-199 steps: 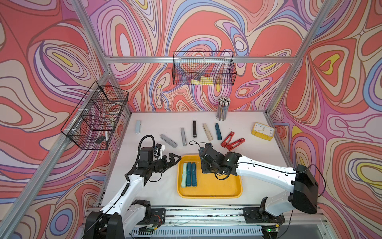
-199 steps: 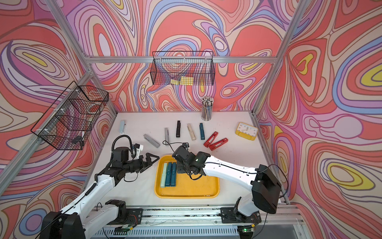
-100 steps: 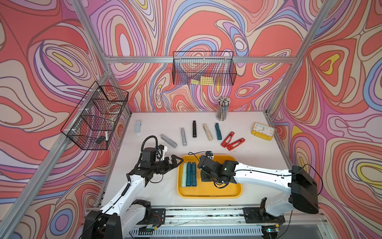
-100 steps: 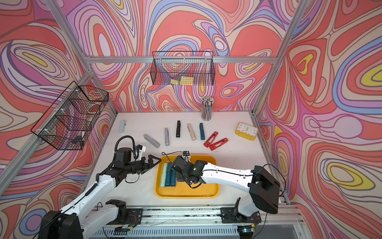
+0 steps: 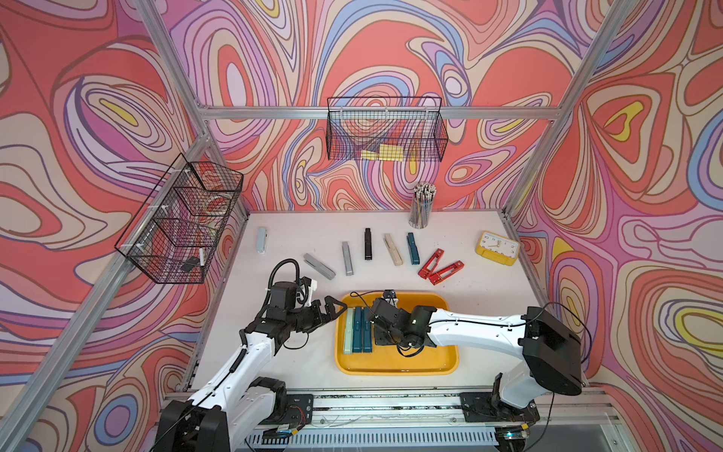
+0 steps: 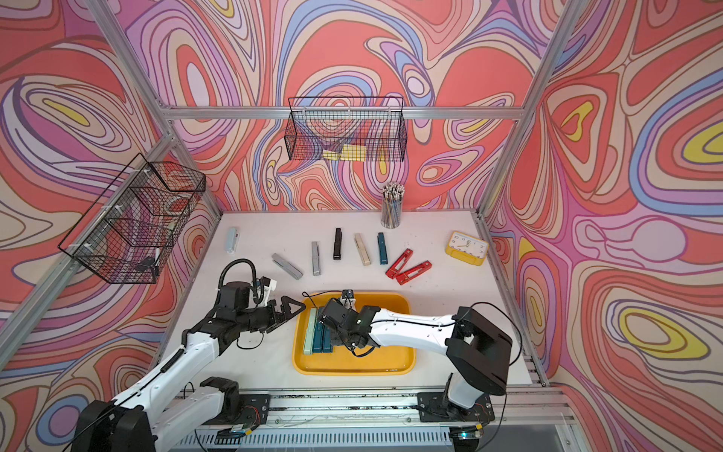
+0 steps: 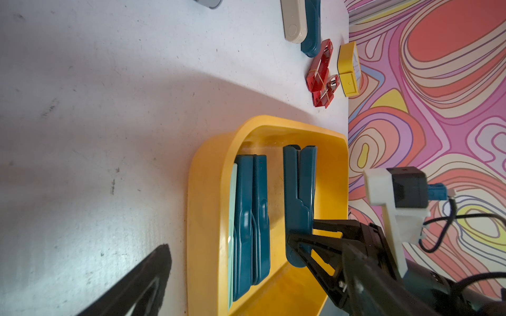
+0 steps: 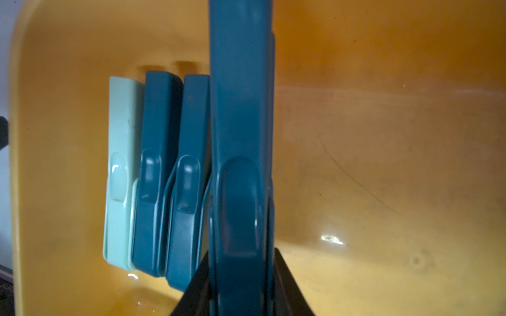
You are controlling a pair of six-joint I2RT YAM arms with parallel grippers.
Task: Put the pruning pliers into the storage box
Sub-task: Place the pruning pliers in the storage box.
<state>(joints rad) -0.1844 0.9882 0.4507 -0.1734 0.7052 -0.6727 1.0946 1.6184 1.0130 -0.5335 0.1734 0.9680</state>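
The yellow storage box (image 5: pixel 422 360) (image 6: pixel 375 360) sits at the table's front middle. Along its left side lie a pale green pruning pliers (image 5: pixel 348 332) (image 8: pixel 120 177) and two teal ones (image 5: pixel 362 330) (image 8: pixel 156 164). My right gripper (image 5: pixel 377 325) (image 8: pixel 241 287) is shut on another teal pliers (image 7: pixel 298 191) (image 8: pixel 241 136), held on edge inside the box just right of those. My left gripper (image 5: pixel 332 309) (image 6: pixel 291 309) stands open and holds nothing, by the box's left rim. Several pliers lie behind the box: grey (image 5: pixel 319 266), black (image 5: pixel 367 244), beige (image 5: pixel 392 249), teal (image 5: pixel 412 248), red (image 5: pixel 440 268).
A yellow clock (image 5: pixel 497 248) stands at the back right and a cup of pencils (image 5: pixel 421 205) by the back wall. Black wire baskets hang on the back wall (image 5: pixel 385 129) and the left wall (image 5: pixel 180 231). A pale blue-grey pliers (image 5: pixel 261 240) lies far back left.
My right gripper has carried the teal pliers from the box's back edge forward and down into the box, beside the teal ones. The left arm has shifted only slightly.
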